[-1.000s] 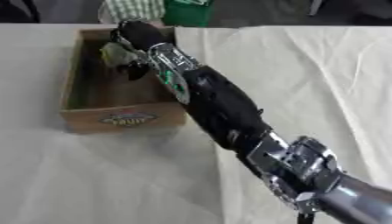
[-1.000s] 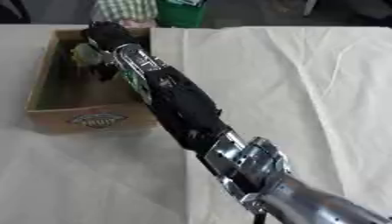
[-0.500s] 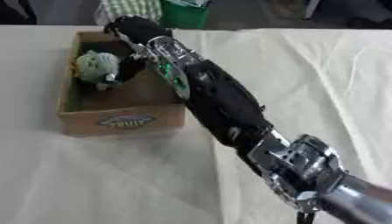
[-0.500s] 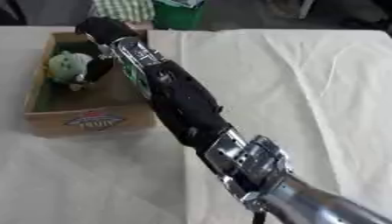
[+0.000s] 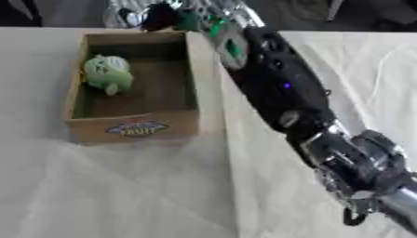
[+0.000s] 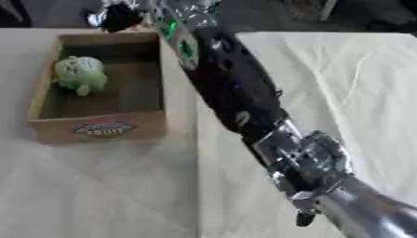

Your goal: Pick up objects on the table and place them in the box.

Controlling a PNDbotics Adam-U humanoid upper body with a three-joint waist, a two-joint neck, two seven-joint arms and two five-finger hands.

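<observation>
One green toy (image 5: pixel 107 73) lies inside the box (image 5: pixel 134 131), on the floor by its left wall and toward the far end. It looks soft and rounded, and I can make out no more than that. It rests there free of any hand, so this item looks delivered. The box is a shallow wooden one with a fruit label (image 5: pixel 135 128) on its near face, standing on the pale cloth (image 5: pixel 122 195) that covers the table, its open top toward the camera so things can be dropped straight in.

To the right, the right arm (image 5: pixel 273 88) stretches from the lower right corner across the cloth, passing beside the box's right wall. The right hand (image 5: pixel 155 16) shows only as a dark blur past the far rim, above and beyond the box; whether its fingers are spread or curled, I cannot tell. The left hand is not seen.
</observation>
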